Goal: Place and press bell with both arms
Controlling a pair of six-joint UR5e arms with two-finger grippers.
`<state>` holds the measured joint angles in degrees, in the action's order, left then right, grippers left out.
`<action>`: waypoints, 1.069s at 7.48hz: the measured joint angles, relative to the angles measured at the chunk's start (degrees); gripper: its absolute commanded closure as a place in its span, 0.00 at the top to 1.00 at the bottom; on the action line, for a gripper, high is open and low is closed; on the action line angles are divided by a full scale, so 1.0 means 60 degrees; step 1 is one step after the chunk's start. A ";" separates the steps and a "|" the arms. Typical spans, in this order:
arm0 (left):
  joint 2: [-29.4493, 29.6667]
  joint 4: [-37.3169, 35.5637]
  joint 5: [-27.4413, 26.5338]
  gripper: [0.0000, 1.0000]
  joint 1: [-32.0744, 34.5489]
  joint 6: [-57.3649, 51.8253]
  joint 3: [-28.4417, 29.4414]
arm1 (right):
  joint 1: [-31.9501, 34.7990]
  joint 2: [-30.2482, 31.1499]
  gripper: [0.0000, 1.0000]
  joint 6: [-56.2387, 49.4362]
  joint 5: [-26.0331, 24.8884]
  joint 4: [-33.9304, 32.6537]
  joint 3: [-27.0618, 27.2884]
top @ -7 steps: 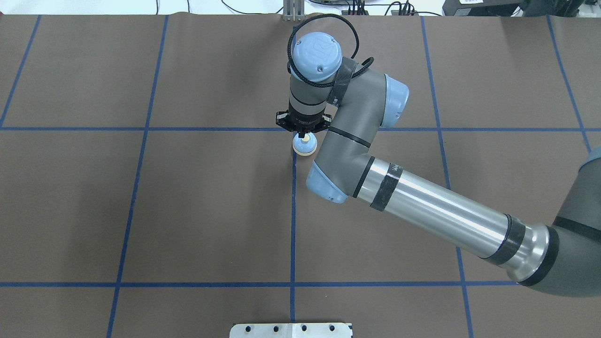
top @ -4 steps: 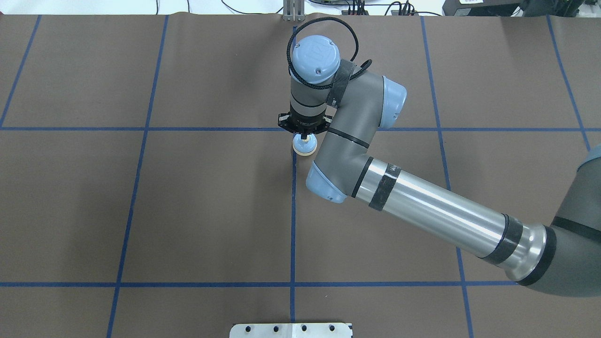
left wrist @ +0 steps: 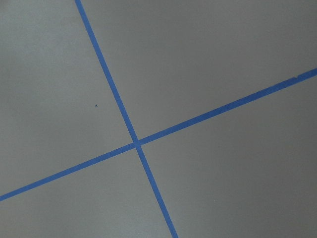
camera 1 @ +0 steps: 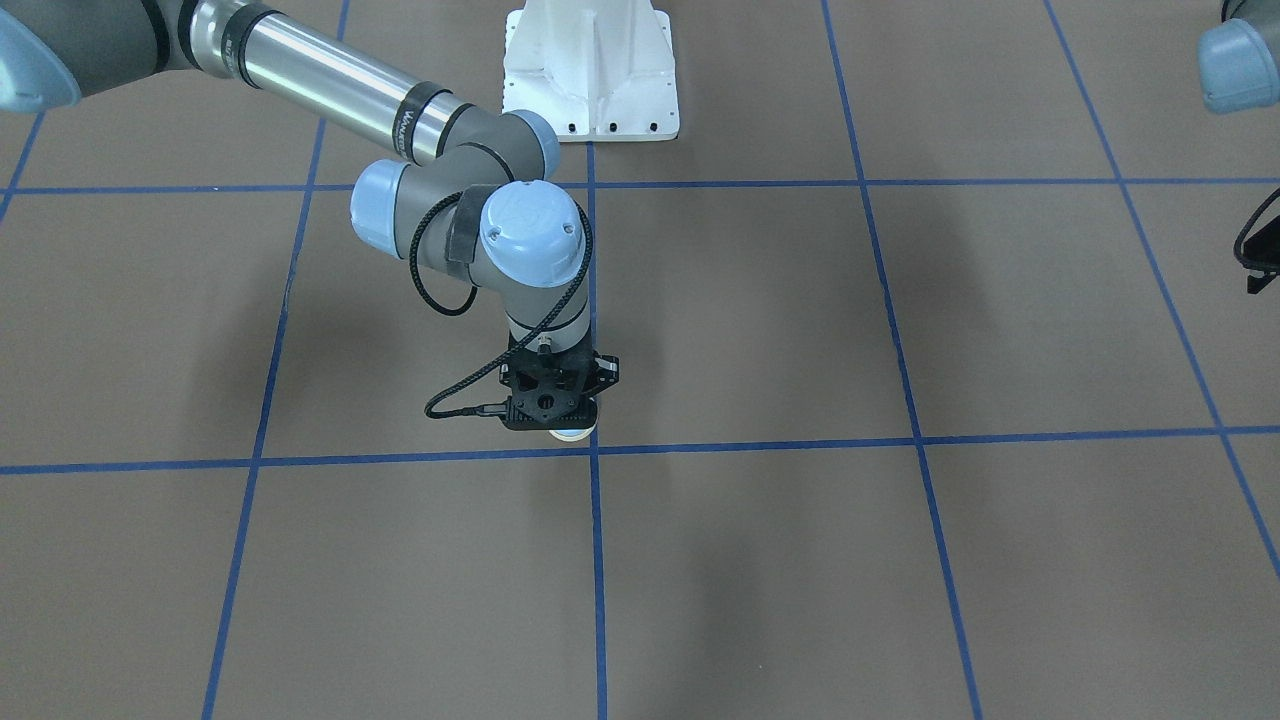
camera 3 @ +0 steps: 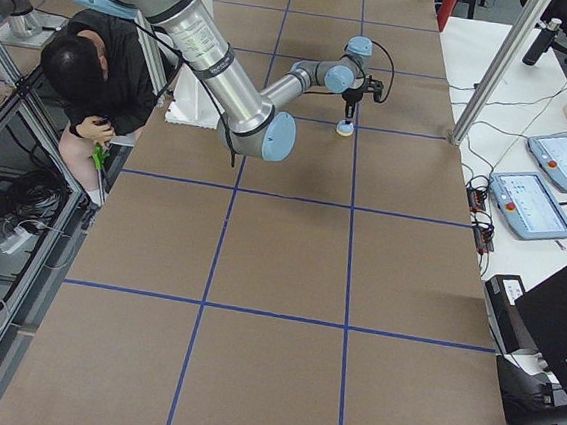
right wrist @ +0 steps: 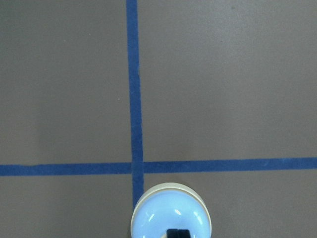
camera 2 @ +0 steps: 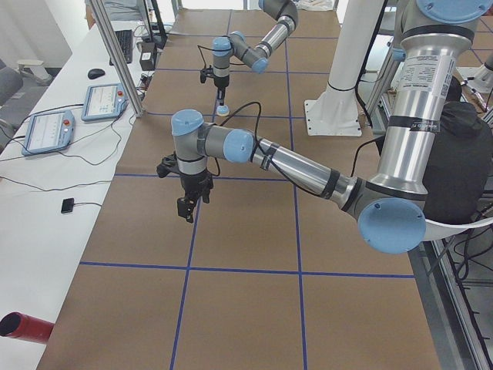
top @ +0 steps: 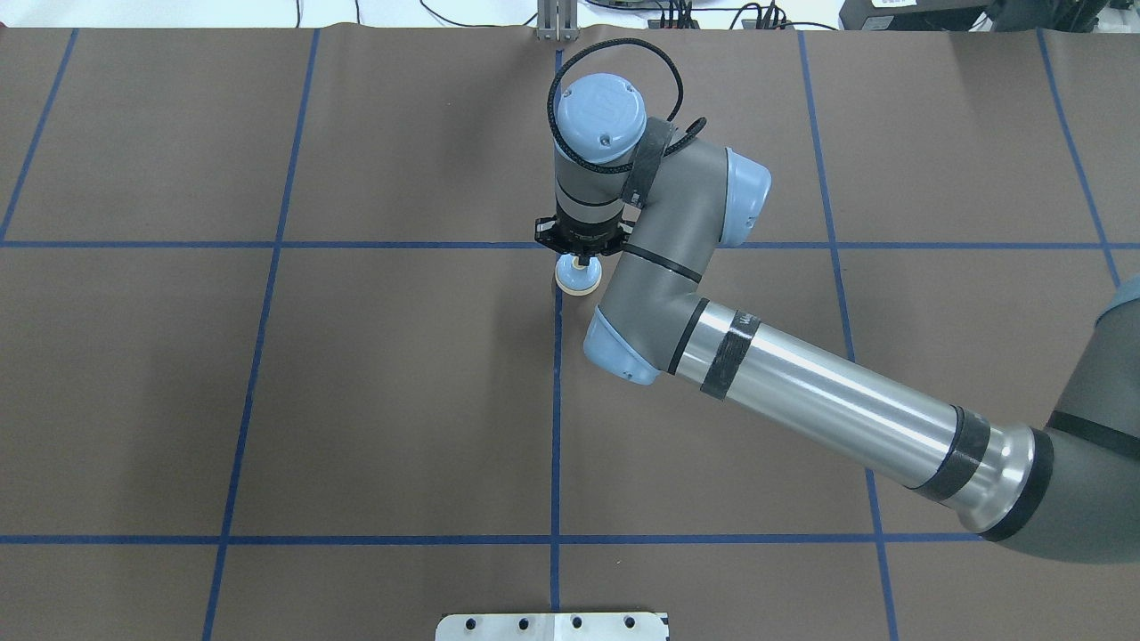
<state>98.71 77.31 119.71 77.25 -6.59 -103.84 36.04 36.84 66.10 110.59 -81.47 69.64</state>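
Observation:
The light-blue bell (top: pixel 576 279) with its cream base ring is at the crossing of blue tape lines near the table's middle. My right gripper (top: pixel 582 261) points straight down over it and is shut, its fingertips at the cream button on top. In the right wrist view the bell's dome (right wrist: pixel 163 213) fills the bottom edge, with a black fingertip (right wrist: pixel 178 233) on it. The bell also shows in the front view (camera 1: pixel 572 434), mostly hidden under the gripper. Whether it rests on the table I cannot tell. My left gripper (camera 2: pixel 185 214) hangs above the table far to the left; it is open.
The brown table cover has a blue tape grid (top: pixel 556 401). The white pedestal base (camera 1: pixel 590 70) stands at the robot's side. A metal post (top: pixel 554 22) is at the far edge. Touch panels (camera 2: pixel 46 131) and a red cylinder (camera 2: pixel 23 327) lie on the side bench.
My right arm has lowered a little over the bell; the wrist shifted slightly. The gripper stays shut.

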 measured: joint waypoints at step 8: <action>0.0022 -0.0027 0.0012 1.00 0.0575 -0.0397 0.0011 | 0.0833 0.0698 1.00 -0.0088 0.0331 -0.0365 0.1580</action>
<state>98.84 77.15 119.78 80.71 -8.98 -103.77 41.03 41.02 65.57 112.57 -83.66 79.12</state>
